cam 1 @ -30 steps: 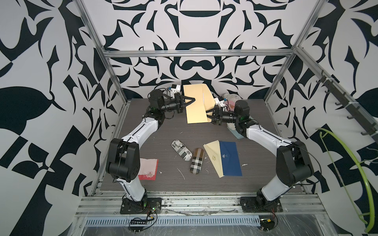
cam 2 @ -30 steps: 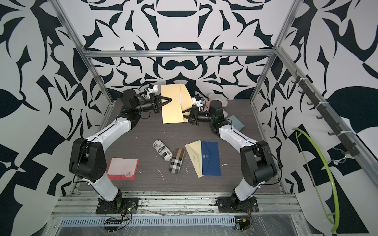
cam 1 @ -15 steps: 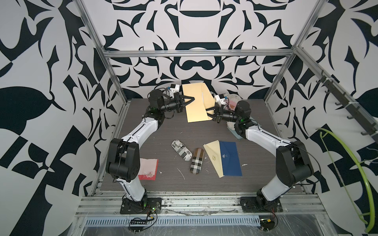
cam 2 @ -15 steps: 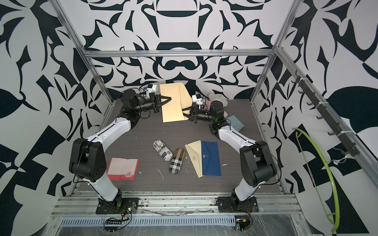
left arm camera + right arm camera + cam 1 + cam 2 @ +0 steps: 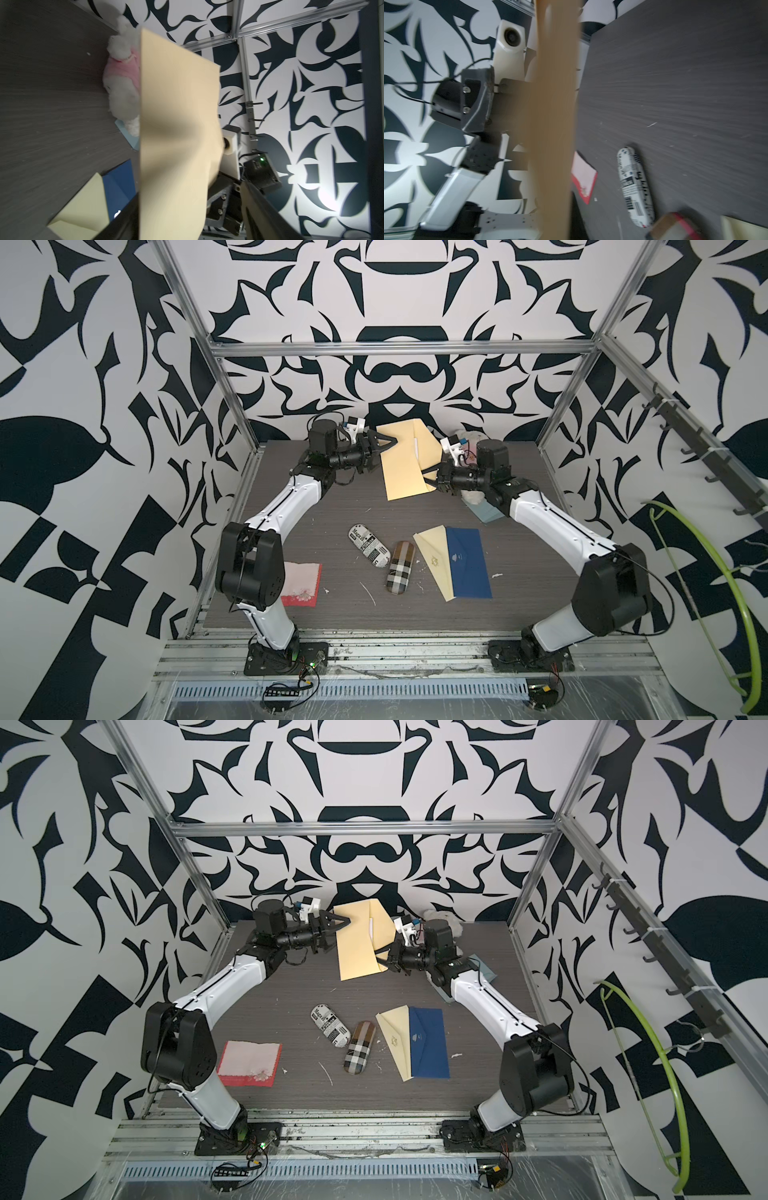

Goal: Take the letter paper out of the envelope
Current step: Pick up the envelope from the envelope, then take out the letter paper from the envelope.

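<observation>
A tan envelope [image 5: 407,466] [image 5: 359,952] hangs upright above the back of the table. A thin white strip, apparently the letter paper [image 5: 416,444] [image 5: 370,926], shows at its folded flap. My right gripper [image 5: 429,481] [image 5: 383,963] is shut on the envelope's lower right corner. My left gripper [image 5: 384,454] [image 5: 338,934] is open, its jaws spread around the envelope's upper left edge. In the left wrist view the envelope [image 5: 178,124] stands between the parted fingers [image 5: 259,207]. In the right wrist view the envelope [image 5: 554,124] is blurred and hides the jaws.
On the table [image 5: 332,510] lie a blue envelope [image 5: 467,564] over a cream one [image 5: 432,568], a white printed case [image 5: 368,551], a plaid case [image 5: 400,570] and a red-edged cloth [image 5: 301,585]. A white plush toy [image 5: 122,72] and a pale blue card [image 5: 486,511] sit behind the right arm.
The right gripper closed on the envelope's lower corner. The left gripper then opened and let go of the upper edge. The envelope has sagged slightly.
</observation>
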`<state>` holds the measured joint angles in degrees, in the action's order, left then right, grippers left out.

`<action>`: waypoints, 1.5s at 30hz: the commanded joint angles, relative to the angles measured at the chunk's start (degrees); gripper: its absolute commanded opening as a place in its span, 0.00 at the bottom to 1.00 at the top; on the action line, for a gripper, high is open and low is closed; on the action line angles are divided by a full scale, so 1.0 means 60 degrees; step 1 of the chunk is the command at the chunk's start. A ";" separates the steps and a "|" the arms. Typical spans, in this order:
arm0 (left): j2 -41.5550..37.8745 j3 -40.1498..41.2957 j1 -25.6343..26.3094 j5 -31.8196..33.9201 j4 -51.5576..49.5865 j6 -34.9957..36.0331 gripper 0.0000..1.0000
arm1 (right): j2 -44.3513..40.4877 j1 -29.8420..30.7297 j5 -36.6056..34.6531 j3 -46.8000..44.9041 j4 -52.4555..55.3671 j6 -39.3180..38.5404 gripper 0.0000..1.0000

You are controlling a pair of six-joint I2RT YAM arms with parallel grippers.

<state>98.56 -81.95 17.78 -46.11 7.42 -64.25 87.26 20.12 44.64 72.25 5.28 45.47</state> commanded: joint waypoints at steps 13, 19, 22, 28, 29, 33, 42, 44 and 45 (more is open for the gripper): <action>-0.0378 -0.2457 0.1027 0.1629 -0.3595 0.1122 0.50 | -0.1282 0.1579 -0.8701 0.1010 0.3593 -0.6392 0.00; -0.0155 -0.2823 0.1788 0.2082 -0.3762 0.0928 0.32 | -0.1722 0.1912 -0.8647 0.0273 0.2627 -0.6986 0.00; -0.0107 -0.2822 0.2055 0.2293 -0.3690 0.0781 0.25 | -0.1857 0.2059 -0.8669 0.0049 0.2375 -0.7260 0.00; -0.0064 -0.3038 0.2253 0.2833 -0.4260 0.0718 0.24 | -0.1870 0.2409 -0.9612 -0.0030 0.2205 -0.7806 0.00; -0.0076 -0.3041 0.2254 0.2923 -0.4409 0.0718 0.24 | -0.1847 0.2499 -0.9811 -0.0044 0.2162 -0.7940 0.00; -0.0036 -0.3005 0.2265 0.3146 -0.4738 0.0512 0.24 | -0.1688 0.3013 -1.0687 -0.0004 0.2079 -0.8468 0.00; -0.0341 -0.2591 0.2386 0.3453 -0.4196 0.0073 0.20 | -0.1381 0.3381 -1.1291 0.0083 0.2017 -0.8724 0.00; -0.0322 -0.2515 0.2391 0.3420 -0.4192 0.0037 0.19 | -0.1337 0.3385 -1.1146 0.0195 0.2071 -0.8669 0.00; -0.0292 -0.2473 0.2392 0.3373 -0.4166 0.0008 0.19 | -0.1306 0.3381 -1.1118 0.0256 0.2121 -0.8652 0.00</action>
<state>97.89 -97.86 31.90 -26.11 -18.61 -63.75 79.88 40.47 -21.08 72.01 19.53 -6.22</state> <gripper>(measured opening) 0.189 0.046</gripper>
